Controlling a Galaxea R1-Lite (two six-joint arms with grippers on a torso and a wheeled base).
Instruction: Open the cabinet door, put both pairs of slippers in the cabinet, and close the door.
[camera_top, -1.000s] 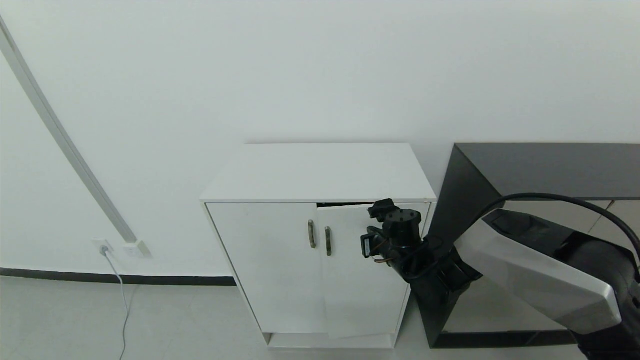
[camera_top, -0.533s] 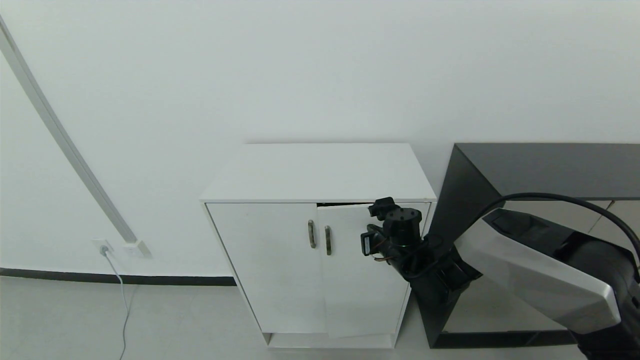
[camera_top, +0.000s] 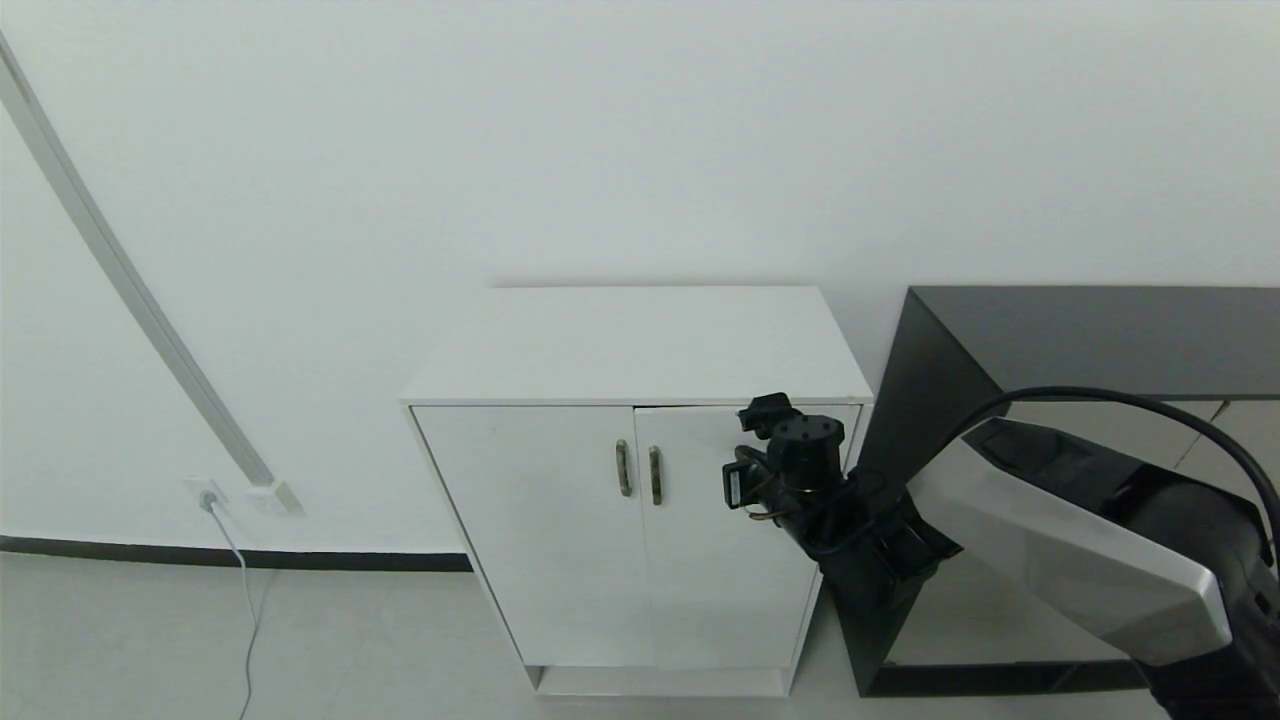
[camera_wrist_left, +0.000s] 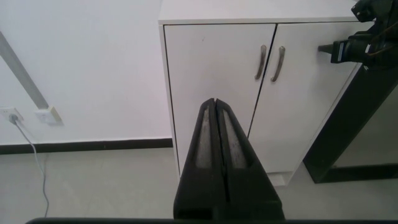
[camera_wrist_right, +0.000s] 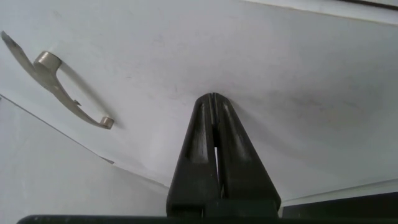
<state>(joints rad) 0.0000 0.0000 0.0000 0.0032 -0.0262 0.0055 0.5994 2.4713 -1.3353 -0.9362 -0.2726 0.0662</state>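
1. Where the floor (camera_top: 350, 640) meets the white wall (camera_top: 500, 150), the white cabinet (camera_top: 640, 345) stands with its left door shut and its right door very slightly ajar.
2. Its right door (camera_top: 700, 580) has the right gripper (camera_wrist_right: 213, 98) touching its face, jaws together on nothing.
3. The left gripper (camera_wrist_left: 214, 102) hangs well back from the cabinet, jaws together, empty.
4. Two metal handles (camera_top: 655, 475) sit side by side where the doors meet.

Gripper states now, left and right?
Left gripper: closed, holding nothing.
Right gripper: closed, empty, tips at the right cabinet door.
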